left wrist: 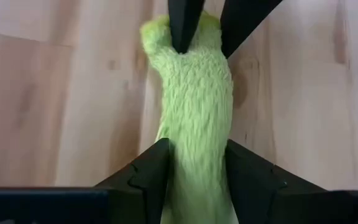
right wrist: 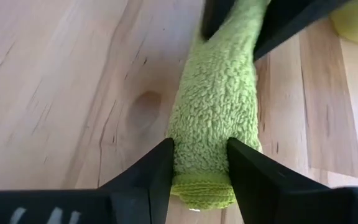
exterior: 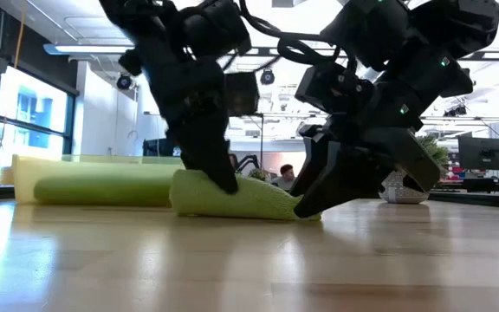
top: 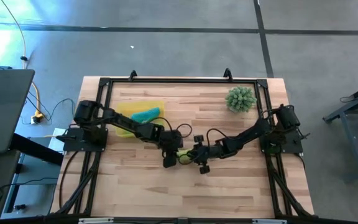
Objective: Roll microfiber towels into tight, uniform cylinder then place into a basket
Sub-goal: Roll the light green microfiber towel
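We find both grippers at work on 1 rolled lime-green towel (top: pixel 186 159), which lies on the wooden table (top: pixel 229 186) well apart from the yellow basket (top: pixel 124 127) and nearer the table's middle than the basket is. The left gripper (top: pixel 169 158) stands over the towel end that faces the basket; in the left wrist view its 2 fingers (left wrist: pixel 145 180) sit on either side of the roll, touching the pile on both flanks. The right gripper (top: pixel 199 157) straddles the far end, away from the basket; its fingers (right wrist: pixel 151 177) likewise bracket the roll near its stitched edge, pressed to both sides. In the low view the towel (exterior: pixel 241 198) rests flat on the table with the right fingertips down at table level and the left ones partway up the roll, the left gripper (exterior: pixel 223 178) at 1 end and the right gripper (exterior: pixel 310 204) at the other. Inside the basket we see 1 teal towel (top: pixel 146 114) and 1 more lime-green roll (exterior: pixel 102 189), lying along the basket's length. A spiky green plant (top: pixel 240 99) stands far from the basket, toward the table's opposite back corner. A person (exterior: pixel 286 176) is visible in the room beyond the table.
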Robot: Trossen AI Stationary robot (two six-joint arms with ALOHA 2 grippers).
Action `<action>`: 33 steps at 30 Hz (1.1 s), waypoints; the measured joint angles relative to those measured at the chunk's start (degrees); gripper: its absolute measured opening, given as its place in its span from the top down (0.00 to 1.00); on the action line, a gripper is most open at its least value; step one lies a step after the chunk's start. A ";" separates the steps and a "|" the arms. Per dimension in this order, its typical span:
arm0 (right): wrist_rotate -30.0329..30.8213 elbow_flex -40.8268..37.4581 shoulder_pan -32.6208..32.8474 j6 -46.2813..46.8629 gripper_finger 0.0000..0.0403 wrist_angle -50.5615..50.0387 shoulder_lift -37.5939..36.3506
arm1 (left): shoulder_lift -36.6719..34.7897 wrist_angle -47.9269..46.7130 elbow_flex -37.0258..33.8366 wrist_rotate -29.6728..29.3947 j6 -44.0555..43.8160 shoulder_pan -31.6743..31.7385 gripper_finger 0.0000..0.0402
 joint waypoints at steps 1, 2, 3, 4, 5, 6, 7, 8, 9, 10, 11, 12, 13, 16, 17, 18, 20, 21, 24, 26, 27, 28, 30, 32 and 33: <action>-0.20 0.00 -0.04 0.66 0.66 -0.06 0.20 | -1.07 -1.19 0.01 -0.06 0.25 0.17 0.65; -0.35 0.00 -0.04 1.17 0.66 -0.23 0.26 | -2.24 -2.11 0.05 -0.31 0.35 0.33 0.65; -0.42 0.00 -0.03 1.54 0.67 -0.29 0.27 | -3.08 -2.79 0.11 -0.71 0.37 0.37 0.65; -0.43 -0.04 -0.03 1.70 0.67 -0.17 0.29 | -3.70 -3.16 0.19 -1.21 0.43 0.31 0.65; -0.39 -0.04 -0.05 1.74 0.66 -0.17 0.31 | -4.32 -3.95 0.11 -1.31 0.60 0.12 0.65; -0.45 -0.04 -0.05 1.81 0.66 -0.16 0.31 | -4.80 -4.35 0.04 -1.33 0.84 -0.29 0.65; -0.50 -0.06 -0.05 1.86 0.66 -0.04 0.33 | -4.87 -3.13 0.14 -1.37 1.46 -0.83 0.65; -0.47 -0.10 -0.05 2.11 0.66 0.15 0.35 | -4.89 -2.24 0.25 -1.37 2.34 -1.43 0.65; -0.47 -0.15 -0.05 2.25 0.65 0.32 0.37 | -5.19 -2.38 0.19 -1.35 3.16 -2.10 0.64; -0.48 -0.15 -0.05 2.31 0.65 0.35 0.38 | -5.39 -2.18 0.14 -1.52 3.66 -2.76 0.64; -0.48 -0.15 -0.05 2.62 0.64 0.35 0.38 | -5.36 -0.74 0.15 -2.39 3.92 -3.53 0.63; -0.50 -0.15 -0.05 3.06 0.64 0.38 0.40 | -5.15 0.78 0.25 -3.84 4.02 -4.29 0.63; -0.53 -0.15 -0.10 3.33 0.64 0.42 0.40 | -5.02 1.52 0.27 -5.57 4.00 -5.03 0.61; -0.61 -0.17 -0.10 3.35 0.64 0.42 0.42 | -4.33 4.32 0.28 -11.75 4.67 -7.03 0.57; -0.60 -0.19 -0.10 3.37 0.64 0.45 0.42 | -4.26 4.42 0.27 -13.88 5.44 -7.62 0.56; -0.62 -0.20 -0.12 3.35 0.64 0.46 0.42 | -4.26 4.52 0.23 -16.01 6.25 -8.16 0.54; -0.75 -0.22 -0.14 3.35 0.64 0.51 0.42 | -4.10 5.73 0.27 -19.39 7.98 -8.99 0.52; -0.79 -0.22 -0.14 3.35 0.64 0.52 0.42 | -3.93 6.09 0.30 -20.25 8.38 -9.28 0.51; -0.79 -0.22 -0.14 3.35 0.64 0.55 0.45 | -3.67 6.64 0.27 -20.43 8.77 -10.02 0.49; -0.79 -0.22 -0.14 3.35 0.64 0.56 0.47 | -2.64 8.13 0.40 -20.71 8.58 -10.33 0.49; -0.79 -0.24 -0.14 3.35 0.64 0.69 0.47 | -2.13 8.04 0.34 -21.65 8.42 -10.44 0.49; -0.79 -0.28 -0.20 3.35 0.64 0.74 0.47 | -1.39 8.41 0.30 -22.61 8.37 -10.57 0.49; -0.98 -0.26 -0.36 3.58 0.64 0.78 0.47 | 0.28 9.78 0.34 -23.75 8.35 -10.64 0.49; -1.18 -0.27 -0.61 4.40 0.64 0.84 0.47 | 1.66 9.56 0.34 -24.31 8.37 -10.47 0.49; -1.38 -0.26 -0.74 4.77 0.64 0.83 0.47 | 2.30 9.42 0.34 -25.07 8.39 -10.38 0.50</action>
